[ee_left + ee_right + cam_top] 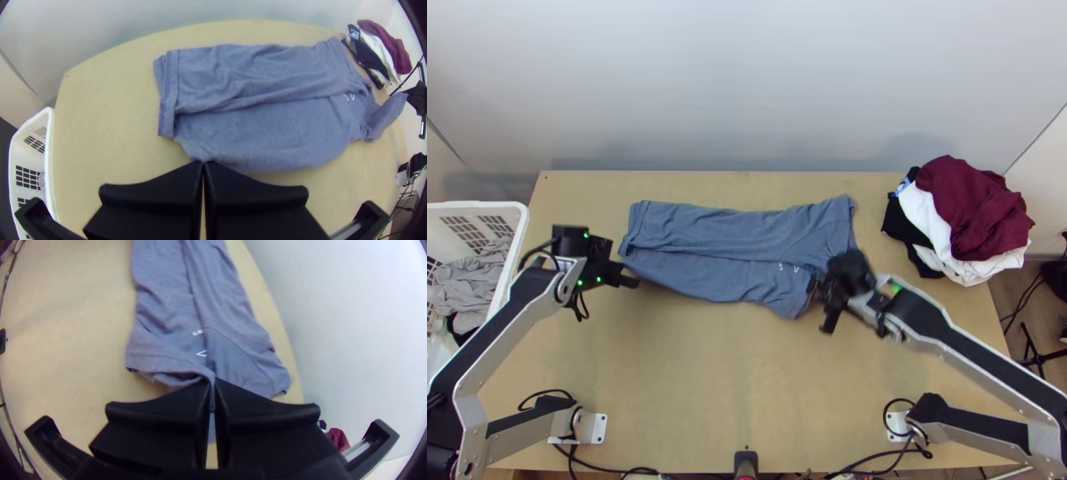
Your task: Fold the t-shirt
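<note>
At far left, a white laundry basket [521, 228] holding grey cloth [473, 276] stands beside the light wooden table [691, 384]. Next, the left gripper [624, 275] is at the near side of the blue-grey t-shirt [723, 276], close to its hem; its jaws are closed on the edge of the cloth. The t-shirt lies lengthwise across the far half of the table, hem end to the left, its far part folded over toward the middle in a long strip and its near part extending from beneath that fold. Small white print [797, 269] shows near the right end. At that end, the right gripper [817, 290] has its jaws closed on a pinch of the t-shirt at the near side. At far right, a pile of garments comprises a maroon one [975, 208] on top, with white [927, 216] and black [899, 226] ones beneath.
</note>
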Tool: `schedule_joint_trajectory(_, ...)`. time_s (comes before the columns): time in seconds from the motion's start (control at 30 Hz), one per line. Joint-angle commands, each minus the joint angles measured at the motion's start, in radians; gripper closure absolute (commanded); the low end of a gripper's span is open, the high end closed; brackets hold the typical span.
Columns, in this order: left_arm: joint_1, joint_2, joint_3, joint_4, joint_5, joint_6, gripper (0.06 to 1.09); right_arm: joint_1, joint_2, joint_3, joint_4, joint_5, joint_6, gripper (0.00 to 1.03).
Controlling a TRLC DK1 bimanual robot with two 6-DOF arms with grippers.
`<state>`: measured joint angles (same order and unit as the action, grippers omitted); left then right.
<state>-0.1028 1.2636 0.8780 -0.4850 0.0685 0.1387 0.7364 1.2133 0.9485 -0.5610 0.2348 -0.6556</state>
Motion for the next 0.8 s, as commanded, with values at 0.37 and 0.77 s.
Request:
schedule_joint_trajectory(0.37, 0.068, 0.369, 0.518, -0.135, 0.001, 0.019, 1.05, -0.384, 0.293, 0.2, 0.294, -0.106, -0.207, 1.0)
schedule_joint_trajectory(0.77, 0.091, 0.732, 0.868, -0.218, -0.006, -0.011, 1.05, -0.505, 0.595, 0.319, 0.503, -0.123, -0.294, 1.0)
